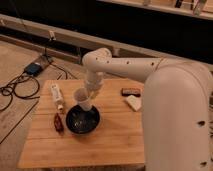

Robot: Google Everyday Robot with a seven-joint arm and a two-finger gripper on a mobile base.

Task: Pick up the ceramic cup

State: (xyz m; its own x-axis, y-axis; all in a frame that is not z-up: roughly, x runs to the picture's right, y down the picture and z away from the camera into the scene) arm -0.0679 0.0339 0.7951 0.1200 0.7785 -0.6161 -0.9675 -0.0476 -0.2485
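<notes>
My gripper (90, 94) hangs over the table (115, 145) with the cup (82, 98) at its tip, just above the black bowl (82, 120). To the left the white tube (57, 95) and a small red thing (58, 122) crowd the bowl. The front of the table lies bare.
</notes>
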